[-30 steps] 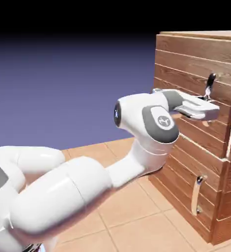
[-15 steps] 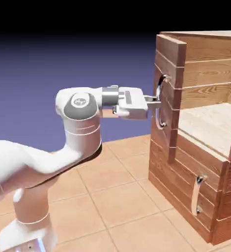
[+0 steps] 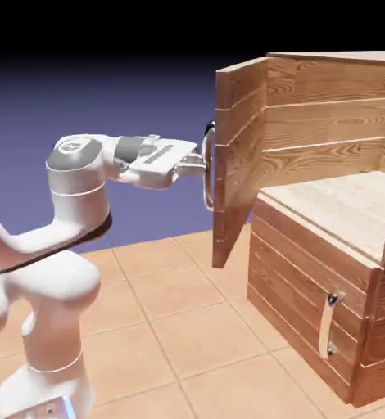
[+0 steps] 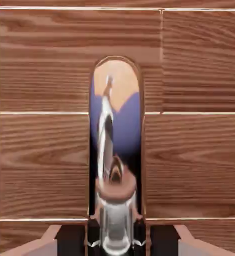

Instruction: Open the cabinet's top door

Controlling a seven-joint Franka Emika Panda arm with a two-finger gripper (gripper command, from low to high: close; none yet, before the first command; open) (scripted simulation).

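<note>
- Half a second ago the door [image 3: 234, 155] stood about half open; now it has swung well out toward the exterior view's left, and the arm [image 3: 44, 245] has drawn back with it.
- Six horizontal wood planks with visible grain make up the door, which hangs at an angle from the cabinet [image 3: 327, 204], its lower corner above the tiled surface [image 3: 179, 327].
- Inside, a pale wooden shelf [image 3: 343, 200] and planked back walls are exposed.
- The gripper [image 3: 197, 164] reaches level and is clamped tight on the handle [image 3: 208, 168], a long, curved, polished silver bar standing upright on the door's outer face.
- From the hand view, the shiny bar fills the middle, mirroring orange and violet, with dark finger pads [image 4: 93, 235] pressed to either side of it against grained planks.
- Below, the shorter panel [image 3: 310, 303] stays closed, its small silver handle [image 3: 330, 323] upright.
</note>
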